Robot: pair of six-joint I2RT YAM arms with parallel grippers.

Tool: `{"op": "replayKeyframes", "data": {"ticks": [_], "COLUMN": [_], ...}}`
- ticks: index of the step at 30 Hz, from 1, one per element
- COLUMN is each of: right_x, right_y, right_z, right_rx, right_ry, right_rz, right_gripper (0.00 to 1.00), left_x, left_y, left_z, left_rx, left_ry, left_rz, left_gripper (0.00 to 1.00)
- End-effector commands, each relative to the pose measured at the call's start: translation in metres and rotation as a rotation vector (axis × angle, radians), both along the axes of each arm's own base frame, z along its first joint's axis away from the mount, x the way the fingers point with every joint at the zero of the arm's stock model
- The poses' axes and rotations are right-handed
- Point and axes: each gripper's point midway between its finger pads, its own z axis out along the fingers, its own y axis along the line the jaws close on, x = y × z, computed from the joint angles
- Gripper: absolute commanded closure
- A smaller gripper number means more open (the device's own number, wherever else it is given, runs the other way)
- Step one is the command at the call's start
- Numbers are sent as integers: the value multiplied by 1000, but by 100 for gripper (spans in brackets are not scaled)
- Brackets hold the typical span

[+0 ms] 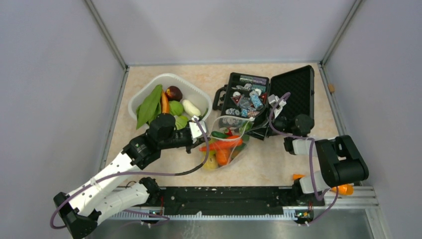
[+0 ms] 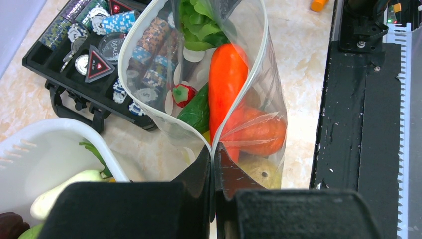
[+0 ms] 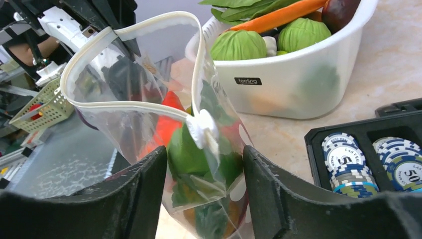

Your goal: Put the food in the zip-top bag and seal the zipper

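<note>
The clear zip-top bag [image 1: 230, 144] stands between my grippers with its mouth wide open. Inside it are a red-orange pepper [image 2: 226, 79], a cucumber [image 2: 199, 112], green leaves [image 2: 199, 25], a tangerine [image 2: 261, 132] and a lemon [image 2: 259, 172]. My left gripper [image 2: 214, 149] is shut on the near end of the zipper [image 2: 251, 74], where both strips meet. My right gripper [image 3: 205, 159] is open, one finger on each side of the bag's far end, just below the white slider [image 3: 203, 130]. The zipper strip [image 3: 129, 107] loops open in the right wrist view.
A white basket [image 1: 144, 94] at the back left holds a green leaf, a carrot, green cabbages and a dark fruit. An open black case [image 1: 293, 89] of poker chips lies right behind the bag. A small orange object [image 1: 344, 189] lies by the right arm's base.
</note>
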Motion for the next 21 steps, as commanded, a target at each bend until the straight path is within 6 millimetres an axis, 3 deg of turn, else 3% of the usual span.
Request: {"op": "replayKeyframes", "data": {"ticks": [1,3,7,10,14,19,21], "right_x": [-12,-5,-7,-7,-7,-7,-7], "right_y": [1,1,0,2,4,3,2], "right_z": [34,36,44,45,43,47,52], "right_rx": [67,66,86,83,93,108,110], "right_ry": [-266,-259,-286,-272,-251,-260,-279], "right_rz": [9,-23,-32,-8,-4,-25,-49], "right_gripper": [47,50,32,35,57,65,78], "left_x": [5,5,5,4,5,4,5], "left_y": [-5,-5,-5,-5,-4,-3,-2], "left_z": [33,32,32,34,33,32,32], "left_rx": [-85,-87,-85,-90,-88,-85,-85], "left_ry": [-73,-75,-71,-74,-75,-71,-76], "left_rz": [-1,1,-2,-1,2,6,14], "left_gripper": [100,100,100,100,100,100,100]}}
